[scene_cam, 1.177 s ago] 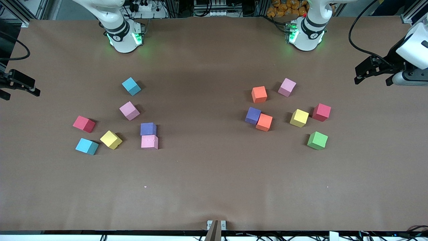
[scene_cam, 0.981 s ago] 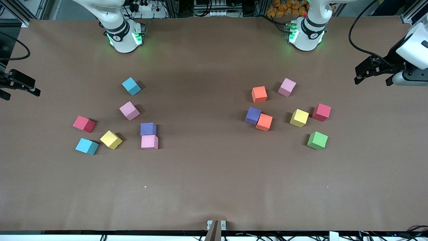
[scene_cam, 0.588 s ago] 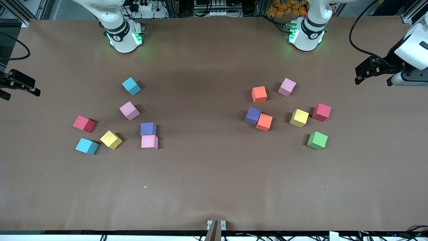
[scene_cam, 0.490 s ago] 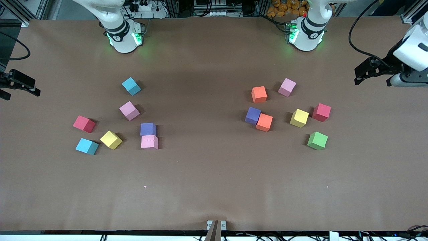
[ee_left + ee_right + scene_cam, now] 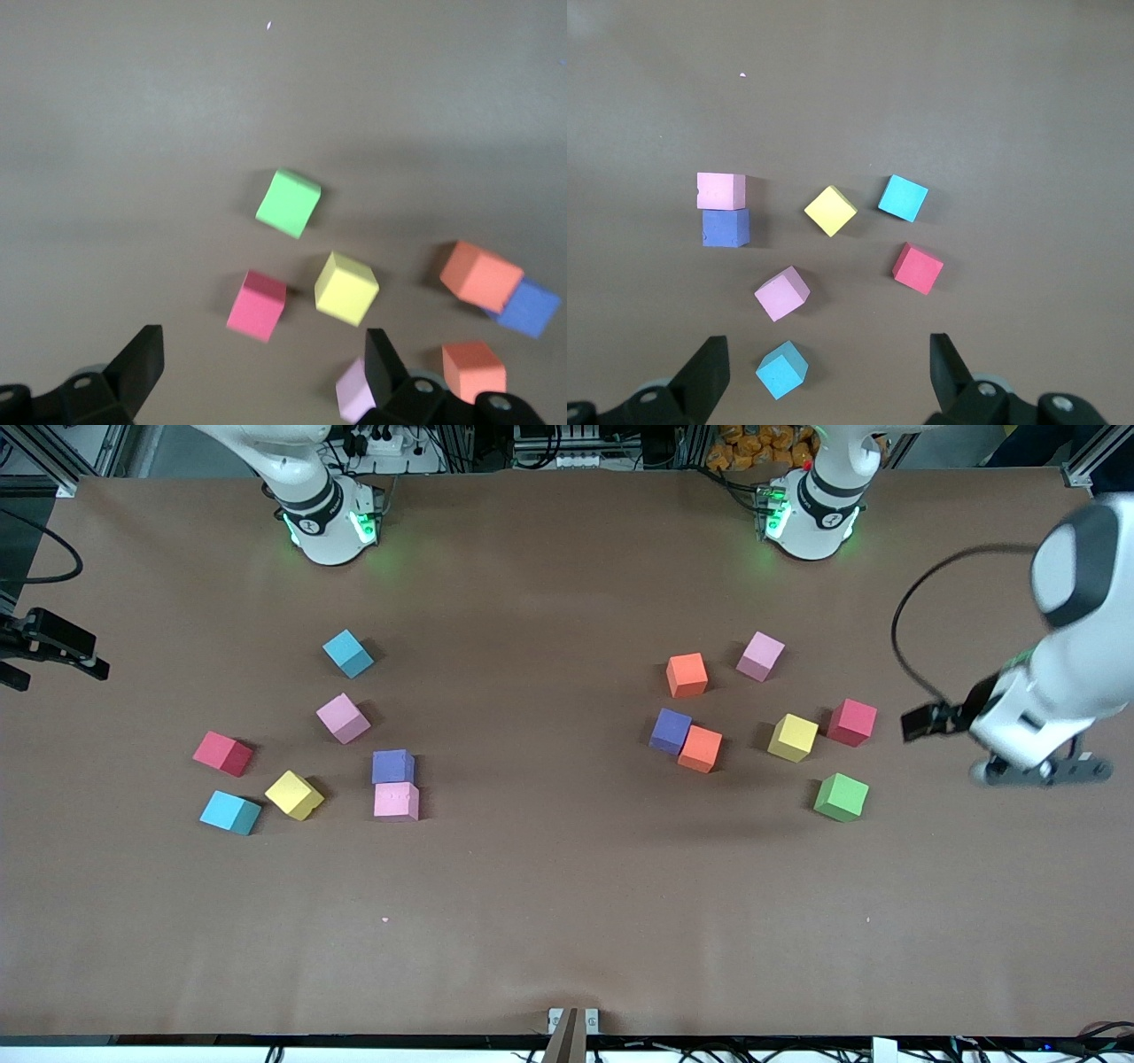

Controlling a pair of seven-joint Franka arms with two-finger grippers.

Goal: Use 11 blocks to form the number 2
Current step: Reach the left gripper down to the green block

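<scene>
- The blocks are small matte foam-like cubes with crisp edges, lying in two loose clusters on the table (image 5: pixel 567 921), a flat brown sheet with a dull, even surface.
- Cluster toward the right arm's end, in the left half of the front frame: cyan block (image 5: pixel 347 654), pink block (image 5: pixel 343 717), red block (image 5: pixel 222 753), yellow block (image 5: pixel 294 794), a second cyan block (image 5: pixel 230 812), and a purple block (image 5: pixel 392 766) touching a pale pink block (image 5: pixel 396 801) just below it in the frame.
- Cluster toward the left arm's end, in the right half: orange block (image 5: pixel 687 675), mauve block (image 5: pixel 760 656), a purple cube (image 5: pixel 671 731) touching a second orange block (image 5: pixel 700 748), a yellow cube (image 5: pixel 793 737) just beside a red cube (image 5: pixel 851 722), and a green block (image 5: pixel 841 796) lowest in the frame.
- No number 2 is formed; every cube lies loose.
- A wide bare strip runs down the frame's centre between the clusters, and the whole lower band of the table is open.
- The left gripper (image 5: pixel 261 376) is over the table near the frame's right edge, by the red cube and green block, fingers spread wide and holding nothing.
- The right gripper (image 5: pixel 828 376) hangs over its own cluster with fingers (image 5: pixel 709 372) equally wide and nothing between them; that arm waits.
- Compared with half a second ago, the left arm has swung lower in the front frame and closer to its cluster; no block has moved.
</scene>
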